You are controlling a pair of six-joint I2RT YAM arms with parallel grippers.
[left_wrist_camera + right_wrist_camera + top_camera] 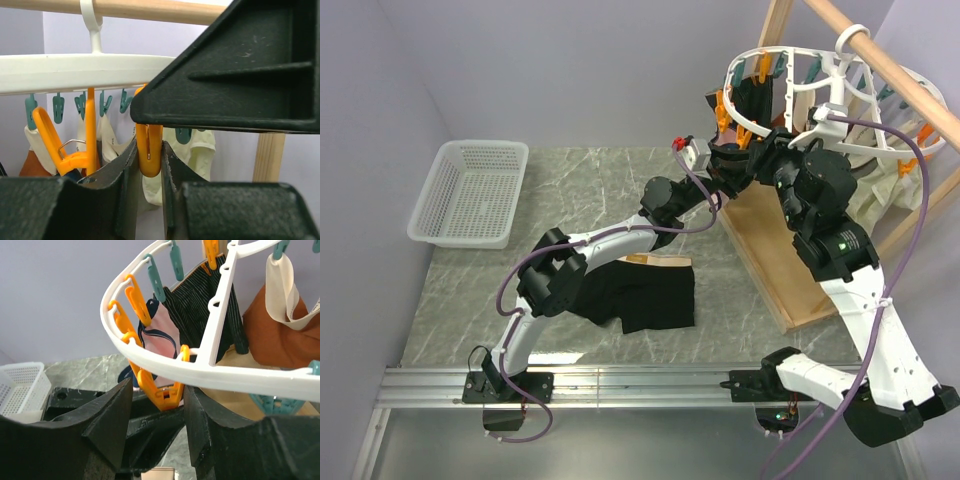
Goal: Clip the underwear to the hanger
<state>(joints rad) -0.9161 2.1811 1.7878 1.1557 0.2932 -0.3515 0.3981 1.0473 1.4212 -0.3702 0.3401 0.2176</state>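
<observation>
Left gripper [149,167] pinches a clip; underwear lies on the table

Seen from its wrist, the left gripper's fingers [120,195] stand close together with an orange clip [149,152] pinched between them, both inner faces touching it. The clip dangles from the hanger [75,70], whose hook [91,20] sits over the rod [150,10] at 11 o'clock. A dark block [240,65] fills that view at 2 o'clock.

The right gripper [159,407] is about half open. Its fingers [107,425] stand either side of an orange clip at the hanger's rim without clearly touching it. Whether it is the same clip I cannot tell. Behind the rim hang striped cloth [195,305], pink cloth [160,335], brown cloth [275,335] and cream cloth [280,285].

From above, both grippers meet at the hanger, at 1 o'clock in the view. The underwear [645,295] lies flat on the table [590,180] near the centre, at 7 o'clock from the hanger and well apart from it. Its waistband [660,262] runs along its 12 o'clock edge, and its 9 o'clock side is hidden under the left arm [610,245]. Neither gripper touches it. A basket [470,190] sits at 10 o'clock from it.
</observation>
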